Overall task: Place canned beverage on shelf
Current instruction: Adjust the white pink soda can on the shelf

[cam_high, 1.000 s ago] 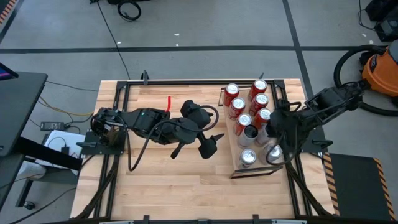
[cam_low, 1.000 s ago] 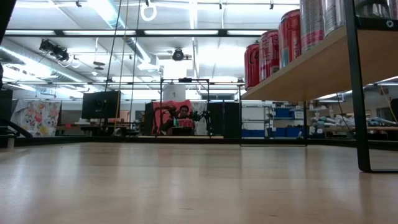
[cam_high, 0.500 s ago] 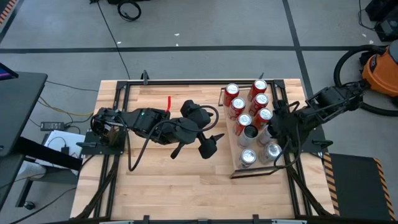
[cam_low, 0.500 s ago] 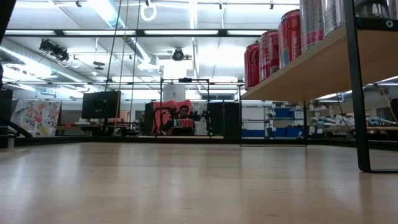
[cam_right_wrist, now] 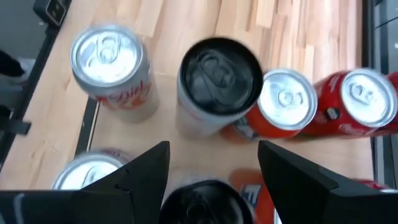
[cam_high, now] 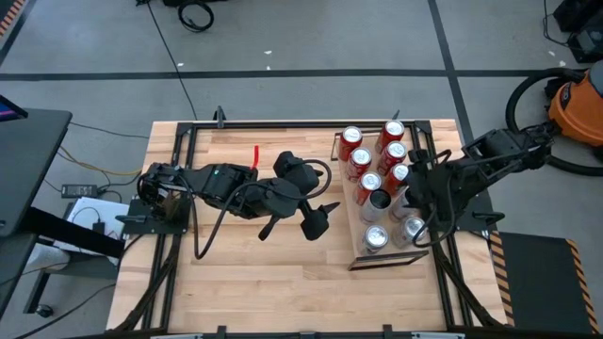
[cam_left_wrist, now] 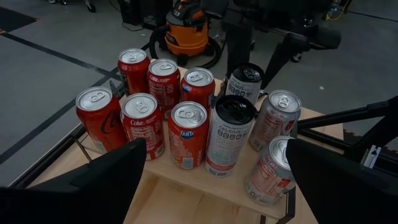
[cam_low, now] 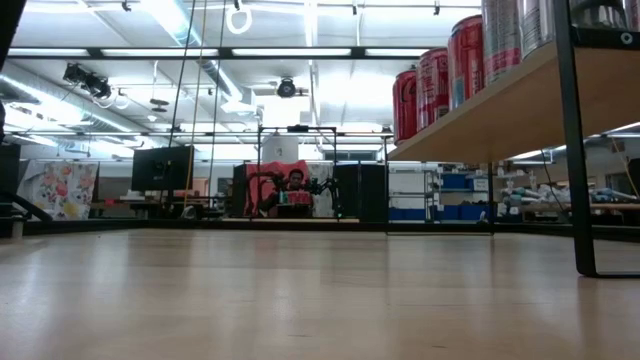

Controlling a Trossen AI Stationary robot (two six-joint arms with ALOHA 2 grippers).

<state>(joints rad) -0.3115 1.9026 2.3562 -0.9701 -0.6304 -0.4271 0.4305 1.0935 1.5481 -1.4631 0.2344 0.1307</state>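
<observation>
Plank worktop [cam_high: 283, 273] carries the shelf [cam_high: 356, 252] at its right side, loaded with upright cans: red ones [cam_high: 352, 138] at the far end, silver ones [cam_high: 375, 237] nearer. Right end effector [cam_high: 413, 202] hangs over the shelf's right edge, fingers [cam_right_wrist: 292, 171] part open; a black-topped can [cam_right_wrist: 200, 196] sits directly by them, though blur leaves uncertain whether it is between them or clear of both. Left end effector [cam_high: 317, 218] waits mid-worktop, left of the shelf, fingers [cam_left_wrist: 99, 183] wide apart, holding nothing.
</observation>
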